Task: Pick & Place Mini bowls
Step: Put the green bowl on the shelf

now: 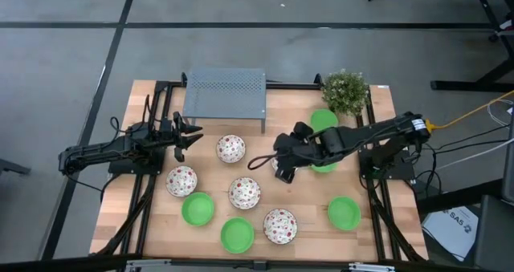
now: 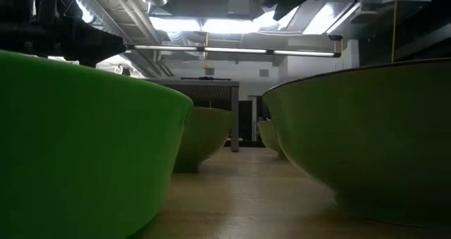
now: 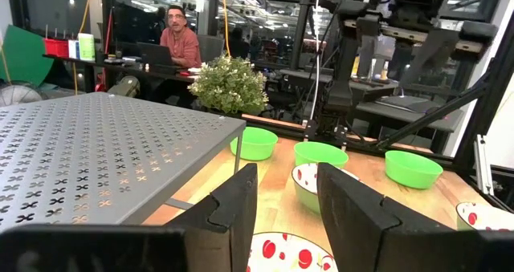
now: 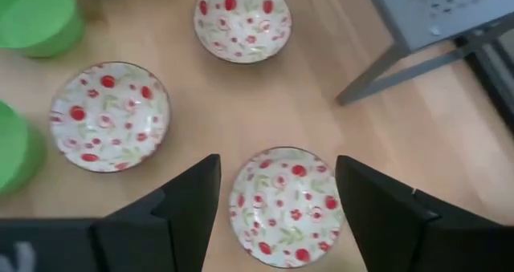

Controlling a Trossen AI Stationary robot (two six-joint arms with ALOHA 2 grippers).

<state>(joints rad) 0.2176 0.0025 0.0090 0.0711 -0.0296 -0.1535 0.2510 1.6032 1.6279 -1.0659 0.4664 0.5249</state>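
Near the tabletop's middle my right gripper (image 1: 283,167) hovers open over a speckled bowl (image 4: 287,207), left gripper (image 1: 186,137) open too; a descent off-centre could skid it.

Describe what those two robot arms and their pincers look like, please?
Both are slim, dark, jointed arms. The left pincer and the right pincer each end in two flat, black, wedge-shaped fingers, seen close up in the wrist views. Thin black cables run along the arms, one looping beside the right pincer. An orange cable trails from the right arm's raised rear end.
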